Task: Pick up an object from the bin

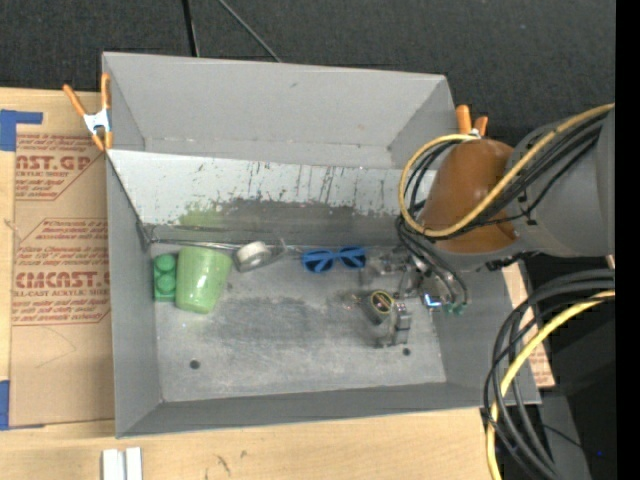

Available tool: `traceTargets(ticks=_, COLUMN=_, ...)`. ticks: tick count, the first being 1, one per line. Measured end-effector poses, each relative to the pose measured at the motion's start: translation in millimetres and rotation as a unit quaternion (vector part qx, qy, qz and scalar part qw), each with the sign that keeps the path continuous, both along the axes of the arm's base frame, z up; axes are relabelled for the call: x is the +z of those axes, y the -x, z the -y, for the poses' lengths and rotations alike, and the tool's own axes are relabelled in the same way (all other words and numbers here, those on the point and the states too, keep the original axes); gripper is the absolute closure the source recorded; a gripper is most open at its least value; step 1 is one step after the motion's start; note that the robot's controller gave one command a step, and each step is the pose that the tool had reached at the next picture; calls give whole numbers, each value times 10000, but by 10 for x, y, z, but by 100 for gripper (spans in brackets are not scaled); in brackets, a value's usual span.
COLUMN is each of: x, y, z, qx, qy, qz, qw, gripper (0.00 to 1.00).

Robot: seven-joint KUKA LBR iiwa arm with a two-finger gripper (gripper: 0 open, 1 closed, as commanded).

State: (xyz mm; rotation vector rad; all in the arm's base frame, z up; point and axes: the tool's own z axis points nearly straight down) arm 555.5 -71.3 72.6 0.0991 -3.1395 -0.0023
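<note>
Claw, its state impossible to tell, hangs low at the right of the bin, blue glasses lying left-right just far-left of it.

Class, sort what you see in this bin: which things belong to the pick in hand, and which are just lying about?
In hand: gripper; small round brassy thing under it, bin's right; grey metal bin.
Lying about: blue plastic sunglasses; silver metal spoon; pale green plastic cup on its side; green studded block.
</note>
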Motion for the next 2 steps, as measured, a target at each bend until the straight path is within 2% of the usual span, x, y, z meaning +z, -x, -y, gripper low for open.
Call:
traceTargets(ticks=1, x=13, y=-14, z=-5, qx=7, qy=2, qz=19, qw=10000, gripper=100)
traceTargets(ticks=2, x=1306, y=-327, z=61, qx=-301, qy=8, qz=59, qw=9995, gripper=100)
